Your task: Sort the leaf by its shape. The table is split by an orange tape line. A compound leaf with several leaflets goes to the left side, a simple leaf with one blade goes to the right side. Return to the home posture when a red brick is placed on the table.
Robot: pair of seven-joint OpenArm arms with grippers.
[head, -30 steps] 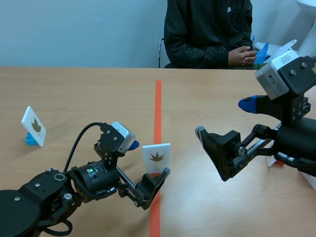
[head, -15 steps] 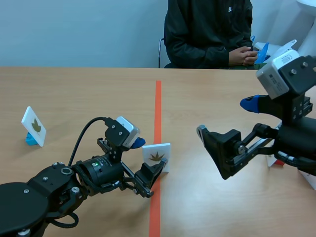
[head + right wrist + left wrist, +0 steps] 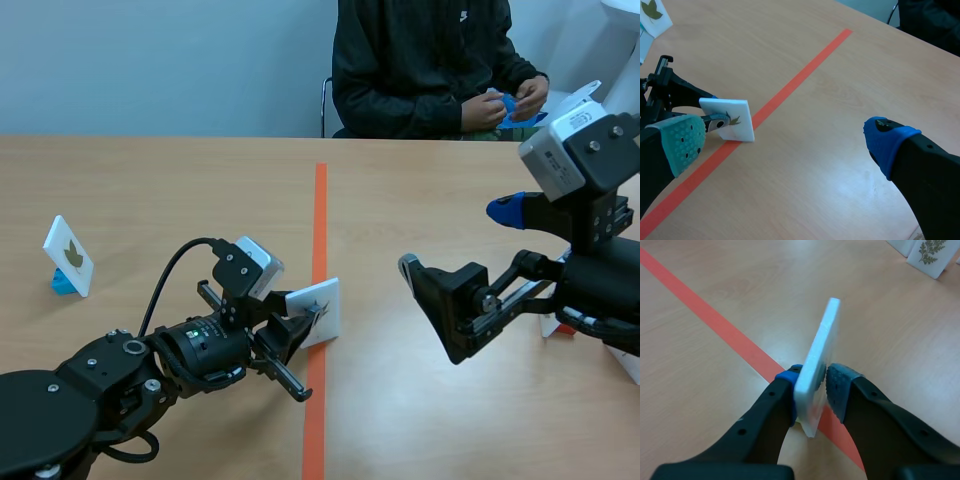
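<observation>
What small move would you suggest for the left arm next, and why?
Probably a slight lift straight up. The left pincer is shut on the white leaf-print card, which is tilted, its lower corner at or just above the orange tape line on the wooden table; raising it first should avoid dragging it sideways.

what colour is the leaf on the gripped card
Brownish-gold leaf on a white card; right wrist view shows it best.
</observation>
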